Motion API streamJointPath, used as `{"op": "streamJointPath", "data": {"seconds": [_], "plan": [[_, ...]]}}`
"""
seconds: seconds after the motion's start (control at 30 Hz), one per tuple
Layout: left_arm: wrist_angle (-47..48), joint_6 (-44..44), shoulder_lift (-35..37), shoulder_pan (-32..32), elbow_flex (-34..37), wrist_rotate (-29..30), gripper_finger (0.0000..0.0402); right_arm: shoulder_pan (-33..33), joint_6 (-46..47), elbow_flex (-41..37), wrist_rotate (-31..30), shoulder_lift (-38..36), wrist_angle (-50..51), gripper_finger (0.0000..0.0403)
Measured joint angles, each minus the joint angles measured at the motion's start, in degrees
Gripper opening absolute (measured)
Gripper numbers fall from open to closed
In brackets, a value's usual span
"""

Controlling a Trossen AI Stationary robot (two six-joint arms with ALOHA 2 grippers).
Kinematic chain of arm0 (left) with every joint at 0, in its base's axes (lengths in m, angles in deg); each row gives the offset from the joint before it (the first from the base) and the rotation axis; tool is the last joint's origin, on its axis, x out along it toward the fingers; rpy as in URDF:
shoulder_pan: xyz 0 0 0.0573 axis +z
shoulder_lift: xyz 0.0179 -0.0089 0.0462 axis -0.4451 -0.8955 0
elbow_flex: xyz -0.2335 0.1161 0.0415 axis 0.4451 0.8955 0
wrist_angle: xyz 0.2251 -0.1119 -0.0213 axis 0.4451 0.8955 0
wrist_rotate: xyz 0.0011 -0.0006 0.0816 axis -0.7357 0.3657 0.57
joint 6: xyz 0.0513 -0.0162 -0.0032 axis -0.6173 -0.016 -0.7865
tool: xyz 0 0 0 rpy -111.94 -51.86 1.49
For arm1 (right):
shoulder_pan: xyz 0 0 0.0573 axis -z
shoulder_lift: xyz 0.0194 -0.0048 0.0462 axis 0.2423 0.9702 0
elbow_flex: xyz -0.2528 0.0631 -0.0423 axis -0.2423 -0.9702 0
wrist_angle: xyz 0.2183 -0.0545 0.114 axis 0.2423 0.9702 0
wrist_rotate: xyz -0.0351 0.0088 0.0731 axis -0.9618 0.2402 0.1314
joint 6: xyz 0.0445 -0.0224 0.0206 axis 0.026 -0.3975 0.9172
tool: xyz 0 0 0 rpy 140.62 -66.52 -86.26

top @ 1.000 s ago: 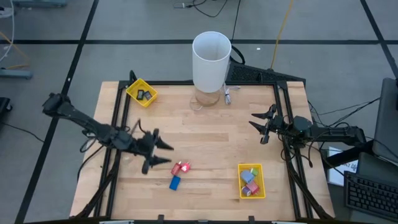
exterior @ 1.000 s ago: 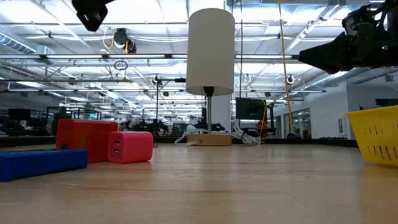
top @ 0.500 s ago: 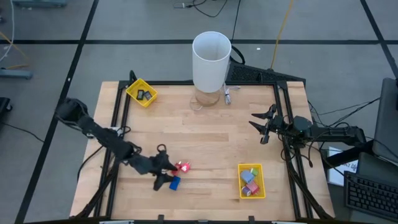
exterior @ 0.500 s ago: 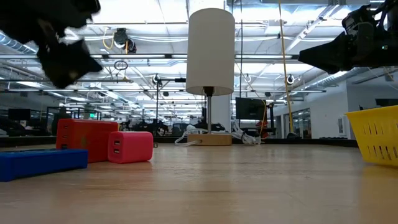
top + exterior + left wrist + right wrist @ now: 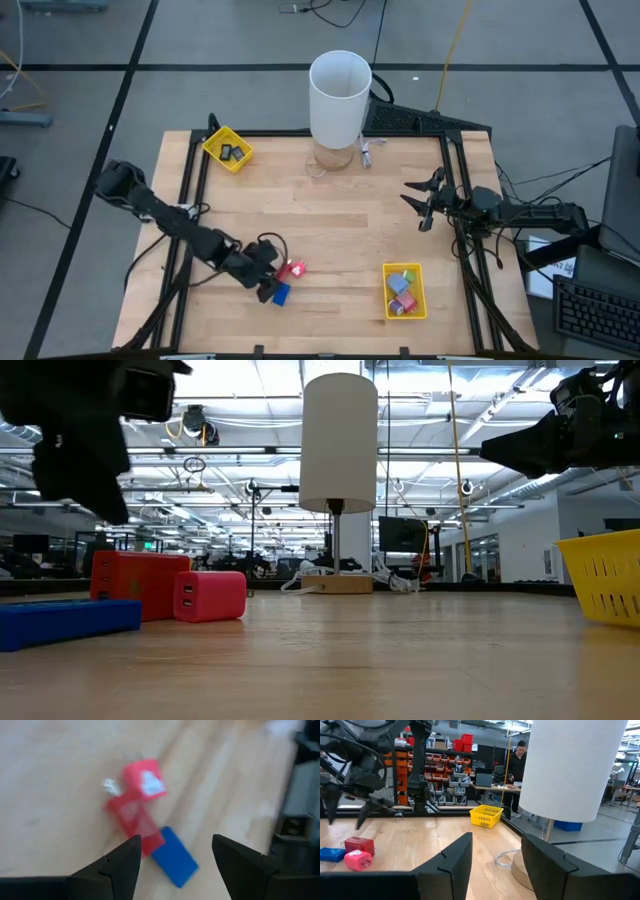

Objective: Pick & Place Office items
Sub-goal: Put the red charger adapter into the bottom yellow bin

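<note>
My left gripper [image 5: 268,284] hangs just above the table with jaws apart and nothing between them, close over the red block [image 5: 297,268], the pink-red block [image 5: 209,596] touching it, and the flat blue piece [image 5: 281,293]. My right gripper [image 5: 424,204] waits near the table's right edge, jaws parted and holding nothing. More small blocks lie in the yellow tray [image 5: 416,312] at front right and two dark ones in the yellow tray [image 5: 215,145] at back left.
</note>
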Motion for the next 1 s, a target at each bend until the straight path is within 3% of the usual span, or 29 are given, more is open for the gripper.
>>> {"op": "streamJointPath", "data": {"seconds": [0.23, 0.67, 1.0], "plan": [[10.9, 3.0, -5.4, 2.4, -7.9, 1.6, 0.0243, 0.0, 0.0, 0.0, 0.1, 0.1, 0.1, 0.0158], [13.7, 6.2, -15.0, 5.7, -9.4, -11.0, 0.0243, 0.0, 0.0, 0.0, 0.0, 0.1, 0.0, 0.0158], [14.2, 6.9, -15.8, 7.2, -9.4, -7.6, 0.0243, 0.0, 0.0, 0.0, 0.0, 0.1, 0.0, 0.0160]]}}
